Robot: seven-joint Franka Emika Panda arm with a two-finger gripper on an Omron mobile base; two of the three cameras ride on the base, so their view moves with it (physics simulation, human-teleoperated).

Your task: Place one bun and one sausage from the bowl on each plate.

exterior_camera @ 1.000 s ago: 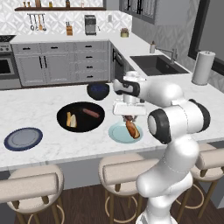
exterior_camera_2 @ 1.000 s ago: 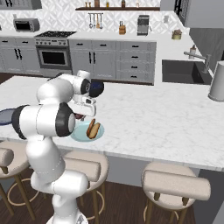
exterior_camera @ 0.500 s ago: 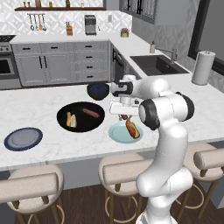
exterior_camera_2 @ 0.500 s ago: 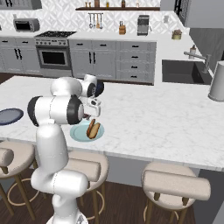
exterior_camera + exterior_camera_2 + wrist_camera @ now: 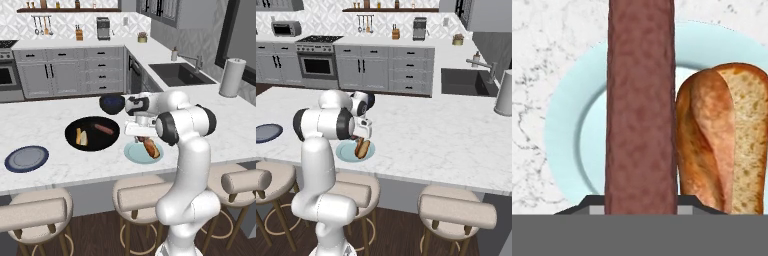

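Item: gripper [image 5: 142,138], dark two-finger type on a glossy white arm, poised just above the pale teal plate [image 5: 134,154]. In the hand view we find its jaws clamped on a sausage [image 5: 641,110], a straight reddish-brown cylinder with a mottled, grainy skin, running lengthwise over the plate.

Item: pale teal plate, flat and round, smooth glaze, with a shallow raised rim [image 5: 564,115]. We log it on the white, grey-veined marble counter [image 5: 45,125], near the front edge, just right of the black bowl.

Item: bun [image 5: 724,135], oblong, split, browned crust with a pale porous crumb face. It lies on the teal plate beside the held sausage; from the right base view we see it as a tan lump [image 5: 362,148].

Item: black bowl [image 5: 92,133], wide, shallow, round, matte. We count inside it a second sausage [image 5: 104,129] and a second bun [image 5: 81,137], lying apart.

Item: dark navy plate [image 5: 26,158], flat, round, greyish centre, well to the left of the bowl.

Item: small dark-blue bowl [image 5: 112,103], deeper, glossy, just behind the black bowl.

Item: padded beige bar stools [image 5: 35,215] in front of the counter.
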